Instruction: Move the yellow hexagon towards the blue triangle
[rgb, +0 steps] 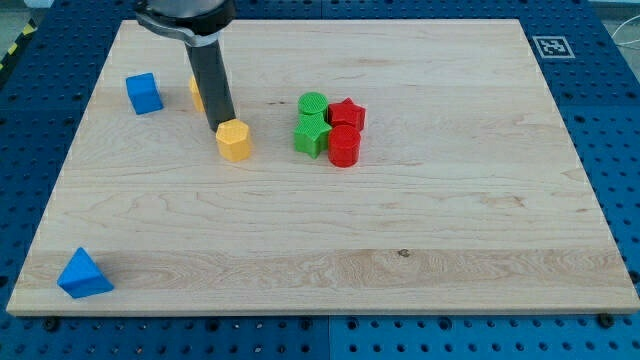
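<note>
The yellow hexagon (235, 140) lies left of the board's middle. My tip (222, 127) touches its upper left edge; the dark rod rises up and to the left from there. The blue triangle (83, 273) sits near the board's bottom left corner, far below and left of the hexagon. A second yellow block (197, 92) is partly hidden behind the rod, so its shape is unclear.
A blue cube (144, 93) lies at the upper left. A cluster sits right of the hexagon: a green cylinder (313, 104), a green star (312, 134), a red star (347, 114) and a red cylinder (344, 146). The wooden board (420, 250) has a marker tag (551, 46) just outside its top right corner.
</note>
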